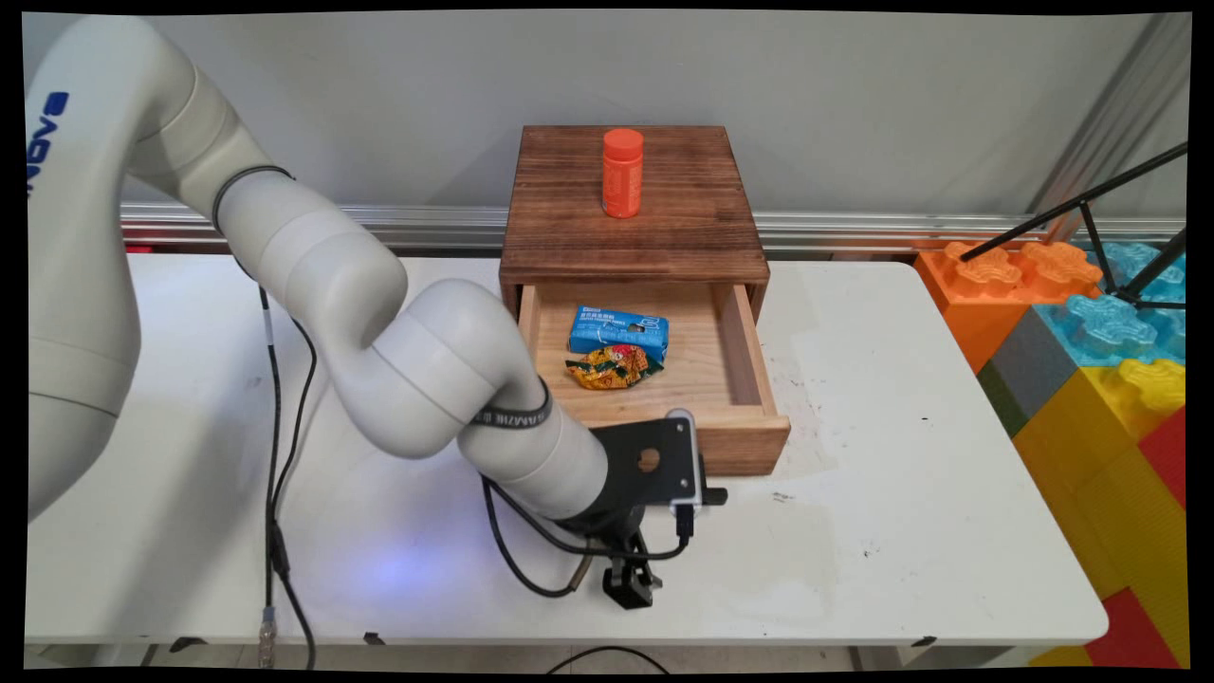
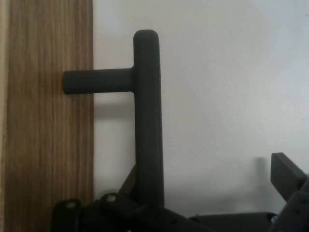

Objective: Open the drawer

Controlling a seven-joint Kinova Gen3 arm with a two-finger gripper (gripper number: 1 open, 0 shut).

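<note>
Pincer, main view: pincer (image 1: pixel 631 588) hangs low over the table (image 1: pixel 901 474), close to its near edge and just in front of the drawer's front board; from this side I cannot make out its opening.
Drawer: drawer (image 1: pixel 740 346) stands pulled well out of the chest (image 1: pixel 631 237), towards the table's near edge.
Handle: only one black end of the handle (image 1: pixel 716 495) shows, beside the wrist, just off the front board.
In the drawer: a blue pack (image 1: pixel 618 332) lies towards the back, and a gold wrapper (image 1: pixel 614 367) lies just in front of it, touching or nearly so.
On the chest: an orange bottle (image 1: pixel 622 173) stands upright around the middle of the top.
Beyond the table: big coloured blocks (image 1: pixel 1091 360) are stacked off its right edge.
Cables: black cables (image 1: pixel 275 427) hang from the arm across the table's left part.
Pincer, hand view: its opening is wide; one finger (image 2: pixel 287 171) sits far out at the lower right, its mate's linkage at the lower left.
Handle, hand view: the bar (image 2: pixel 147 121) runs up from between the linkage, held off the front board (image 2: pixel 48 121) by a short post; nothing is clamped on it, and I cannot tell whether anything touches it.
State of things: drawer open, both packets inside, bottle outside on top, pincer empty.
</note>
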